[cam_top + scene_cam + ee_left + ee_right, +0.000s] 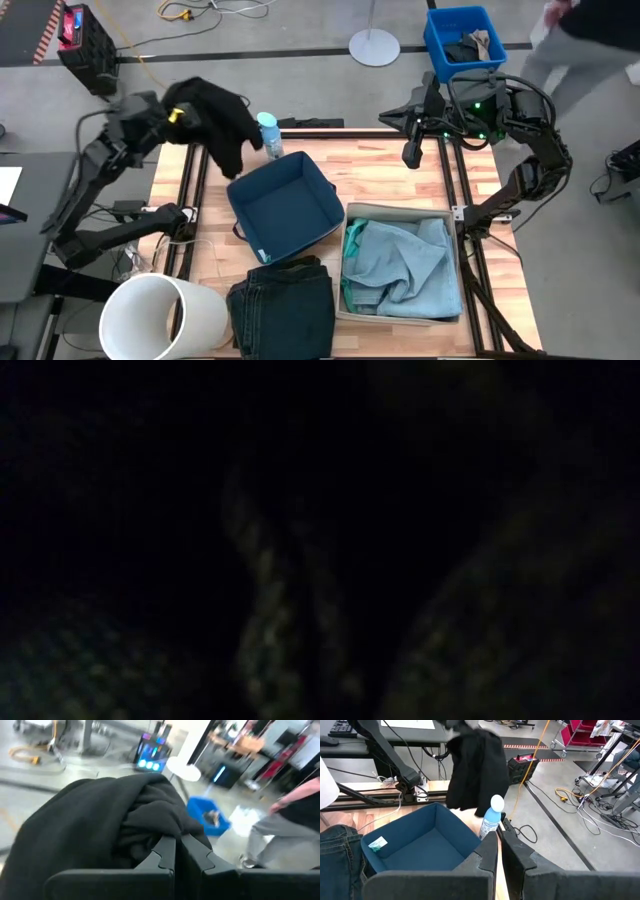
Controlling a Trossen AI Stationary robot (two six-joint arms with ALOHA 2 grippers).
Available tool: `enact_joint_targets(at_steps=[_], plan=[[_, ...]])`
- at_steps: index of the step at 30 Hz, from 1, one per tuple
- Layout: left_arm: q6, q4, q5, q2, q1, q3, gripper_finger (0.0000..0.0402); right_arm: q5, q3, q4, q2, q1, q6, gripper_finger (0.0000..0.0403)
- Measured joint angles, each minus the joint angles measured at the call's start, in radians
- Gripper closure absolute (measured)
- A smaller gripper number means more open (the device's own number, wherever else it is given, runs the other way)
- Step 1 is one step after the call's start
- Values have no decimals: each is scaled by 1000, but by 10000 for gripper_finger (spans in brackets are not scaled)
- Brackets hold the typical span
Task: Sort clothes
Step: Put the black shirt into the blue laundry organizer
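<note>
I have the left gripper (178, 112) clamped shut on the black garment (220, 120), hanging just beyond the navy bin (285, 205), and its trailing hem could knock over the 1 water bottle (268, 135) beside that bin.

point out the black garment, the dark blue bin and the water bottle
black garment (222, 118), high view, middle of the hanging cloth
dark blue bin (285, 207), high view, its inner floor
water bottle (492, 818), right wrist view, upper body below the cap
</note>
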Motion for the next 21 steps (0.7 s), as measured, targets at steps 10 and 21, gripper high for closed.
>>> enact_joint_targets(at_steps=[10,21], plan=[[115,172,157,0,0,141,401,0,0,-1,0,0,0,362],[16,475,492,33,-6,146,401,0,0,-14,0,0,-12,363]])
